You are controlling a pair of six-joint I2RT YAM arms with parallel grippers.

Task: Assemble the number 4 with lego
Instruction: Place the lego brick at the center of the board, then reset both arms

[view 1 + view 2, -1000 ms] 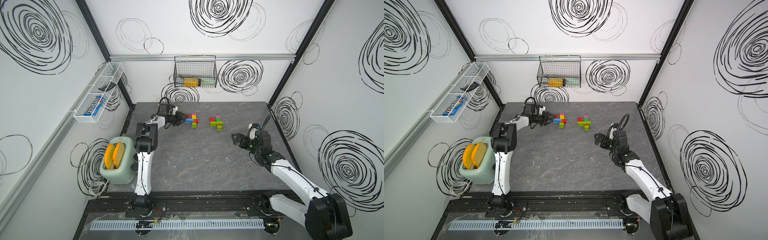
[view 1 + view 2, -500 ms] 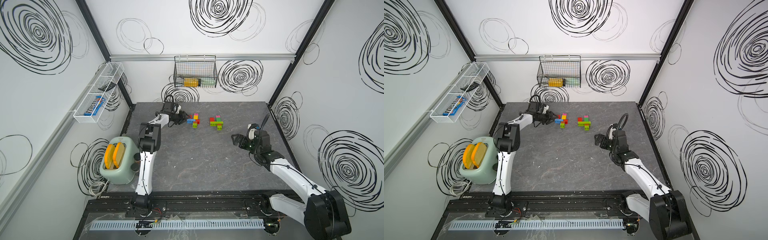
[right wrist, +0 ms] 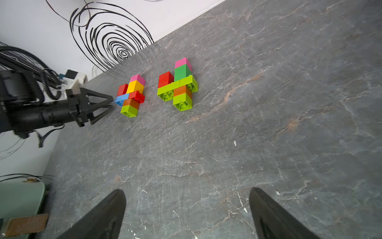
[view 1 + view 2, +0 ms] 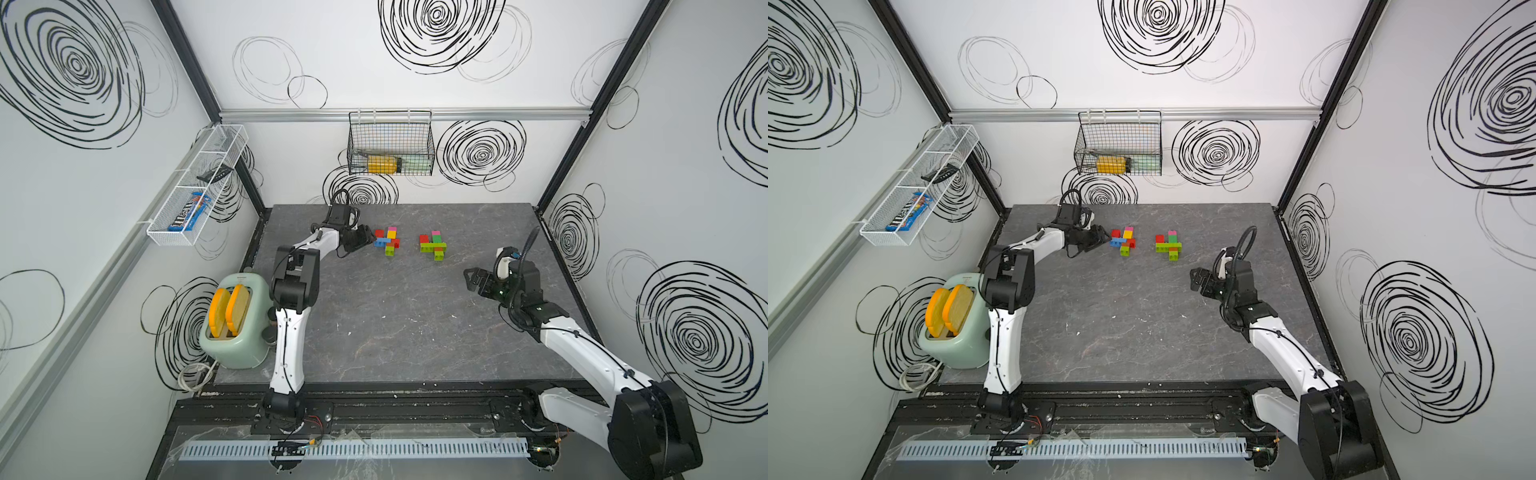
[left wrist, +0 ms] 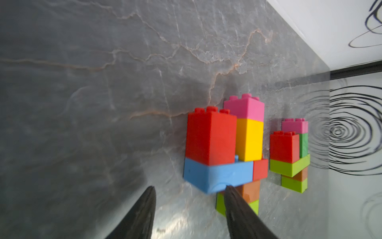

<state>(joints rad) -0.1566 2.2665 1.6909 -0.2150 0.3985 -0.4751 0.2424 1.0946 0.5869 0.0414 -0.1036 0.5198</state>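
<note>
Here the left wrist view, unlike top views, shows left pincer (image 5: 189, 187) parted, empty, touching blue brick (image 5: 219, 174)

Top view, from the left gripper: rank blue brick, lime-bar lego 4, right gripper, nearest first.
1. Blue brick, right at the tips of the left gripper.
2. Lime-bar lego 4, farther along toward the right arm's side, same back row.
3. Right gripper, farthest on that side and nearer the front.

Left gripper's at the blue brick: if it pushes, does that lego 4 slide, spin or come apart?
Probably spins: the blue brick sticks out off-centre. The lego 4 lies flat on the smooth tabletop, so likely slides easily. Its bricks look pressed together; should hold.
</note>
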